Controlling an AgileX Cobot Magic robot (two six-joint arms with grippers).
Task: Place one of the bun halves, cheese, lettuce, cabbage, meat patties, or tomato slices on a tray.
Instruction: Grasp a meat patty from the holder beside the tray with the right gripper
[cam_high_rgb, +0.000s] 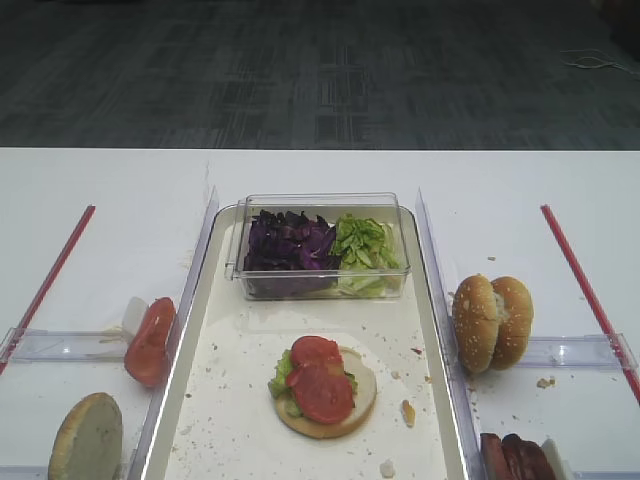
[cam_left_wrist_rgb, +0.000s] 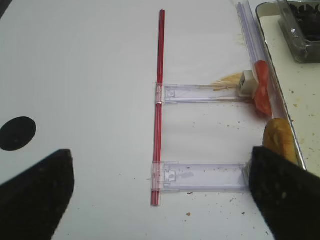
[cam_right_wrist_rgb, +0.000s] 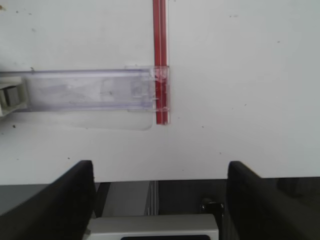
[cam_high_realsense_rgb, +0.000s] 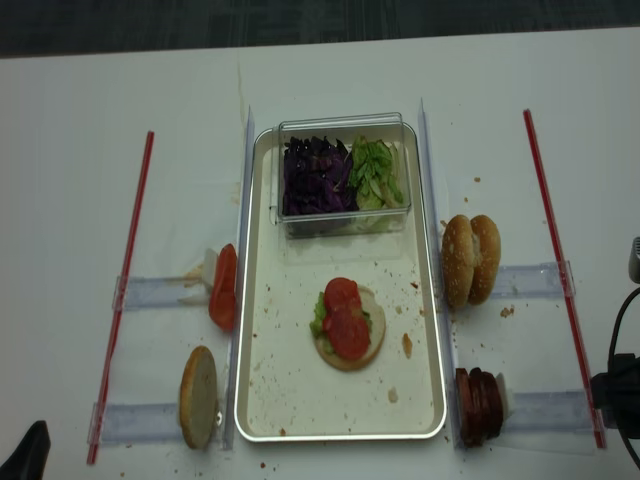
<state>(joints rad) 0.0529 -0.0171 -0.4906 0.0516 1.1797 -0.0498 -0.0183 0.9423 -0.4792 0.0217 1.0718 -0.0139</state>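
The tray (cam_high_realsense_rgb: 262, 400) holds 2 tomato slices (cam_high_realsense_rgb: 346, 318) at 6 o'clock from the cabbage (cam_high_realsense_rgb: 314, 176). Both the right gripper (cam_right_wrist_rgb: 160, 200) and the left gripper (cam_left_wrist_rgb: 165, 200) gape wide, holding nothing.

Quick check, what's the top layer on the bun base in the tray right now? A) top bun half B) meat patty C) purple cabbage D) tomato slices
D: two bright red tomato slices lie on top of lettuce on the flat bun half in the tray; the meat patties stand outside it to the right, and the cabbage is in the clear box.
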